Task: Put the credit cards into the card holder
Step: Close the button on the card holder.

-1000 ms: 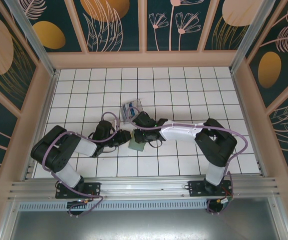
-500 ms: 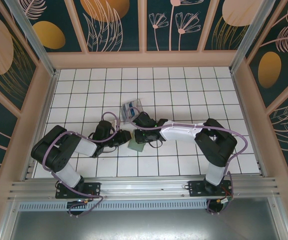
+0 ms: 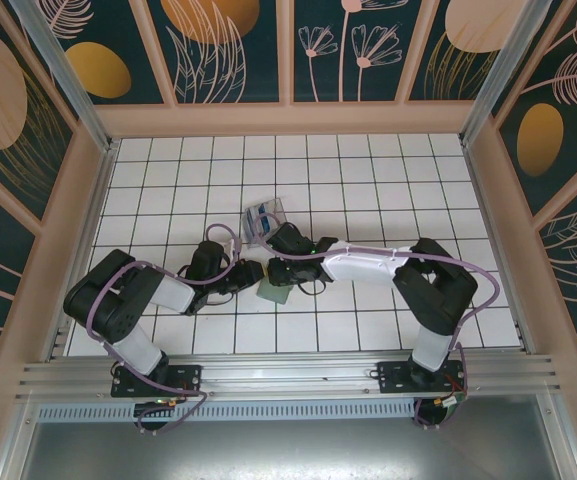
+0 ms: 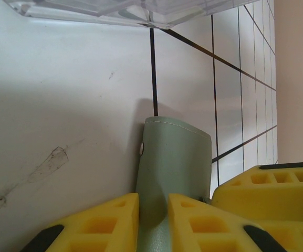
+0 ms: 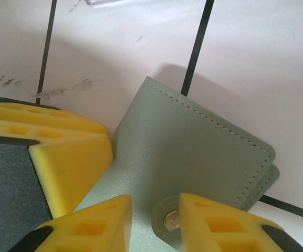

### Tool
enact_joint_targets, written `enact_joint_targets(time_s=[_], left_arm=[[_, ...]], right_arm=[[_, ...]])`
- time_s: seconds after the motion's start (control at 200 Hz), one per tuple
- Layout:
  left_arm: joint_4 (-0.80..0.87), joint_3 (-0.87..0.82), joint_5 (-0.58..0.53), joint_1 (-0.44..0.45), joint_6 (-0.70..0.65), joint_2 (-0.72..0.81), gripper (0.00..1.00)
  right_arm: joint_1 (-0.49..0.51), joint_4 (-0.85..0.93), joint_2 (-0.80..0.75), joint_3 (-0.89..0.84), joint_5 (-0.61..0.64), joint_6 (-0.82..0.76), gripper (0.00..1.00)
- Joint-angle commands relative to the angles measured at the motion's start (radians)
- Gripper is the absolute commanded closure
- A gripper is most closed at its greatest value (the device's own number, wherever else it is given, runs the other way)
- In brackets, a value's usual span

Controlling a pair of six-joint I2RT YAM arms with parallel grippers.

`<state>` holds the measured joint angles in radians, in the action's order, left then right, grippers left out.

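Left gripper (image 4: 152,202) is part open at the edge of the card holder (image 4: 175,157). Right gripper (image 5: 155,205) straddles its snap tab (image 5: 170,220); whether it grips cannot be determined.

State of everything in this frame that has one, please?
Wallet: folded shut.
Left tool: part open at the wallet's edge.
Right tool: fingers either side of the snap tab; grip unclear.
Cards: in the clear box.
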<state>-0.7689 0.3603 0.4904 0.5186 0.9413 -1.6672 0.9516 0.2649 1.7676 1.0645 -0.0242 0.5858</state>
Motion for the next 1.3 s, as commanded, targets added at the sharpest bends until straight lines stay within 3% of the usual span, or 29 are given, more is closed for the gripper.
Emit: enact_joint_targets(time_s=[0.0,0.135,0.47,0.651,0.981,1.296], left_arm=[[0.168,-0.026,0.046,0.041,0.016,-0.066,0.77],[0.169,-0.025,0.044,0.041,0.015,-0.066,0.77],[0.166,-0.032,0.042,0.041,0.016,-0.065,0.77],[0.166,-0.029,0.042,0.041,0.017,-0.066,0.78],[0.165,-0.026,0.043,0.041,0.017,-0.077,0.78],[0.160,-0.029,0.042,0.042,0.017,-0.078,0.78]], right_arm=[[0.004,-0.003,-0.046,0.003,0.006,0.008,0.72],[0.004,-0.010,-0.063,-0.012,0.011,0.014,0.78],[-0.005,0.043,-0.112,-0.025,0.035,0.051,0.74],[-0.010,0.040,-0.114,-0.058,0.018,0.087,0.79],[-0.016,0.034,-0.082,-0.056,-0.019,0.092,0.60],[-0.009,0.037,-0.017,-0.012,-0.020,0.072,0.66]])
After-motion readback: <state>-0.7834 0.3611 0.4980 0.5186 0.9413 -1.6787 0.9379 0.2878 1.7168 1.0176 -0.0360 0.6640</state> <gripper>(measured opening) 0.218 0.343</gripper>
